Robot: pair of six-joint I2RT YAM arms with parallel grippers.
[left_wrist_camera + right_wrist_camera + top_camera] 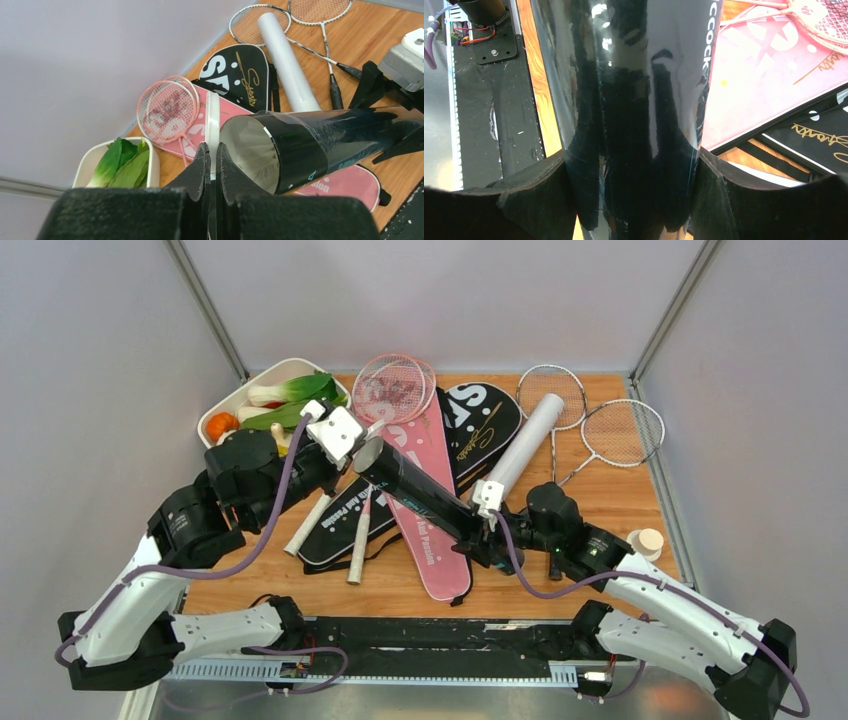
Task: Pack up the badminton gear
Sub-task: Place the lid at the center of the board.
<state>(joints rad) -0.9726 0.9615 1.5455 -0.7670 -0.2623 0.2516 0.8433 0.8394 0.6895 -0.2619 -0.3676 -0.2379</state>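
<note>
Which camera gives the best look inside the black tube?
The left wrist view: it looks into the open mouth of the black tube, with white feathers inside. The top view shows its whole length, mouth grey. The right wrist view shows only its glossy side between the right gripper fingers.

Robotics lab, test cell. Wooden desk (620, 510) boxed in by plain pale walls (450, 300) on metal posts (207, 308); left arm (135, 595) and right arm (690, 605), white and black, bolted to a black base rail (440, 632) at the near edge; exposed purple cables (515, 565).

Left end effector (211, 151) closed, right (634, 172) wide
</note>
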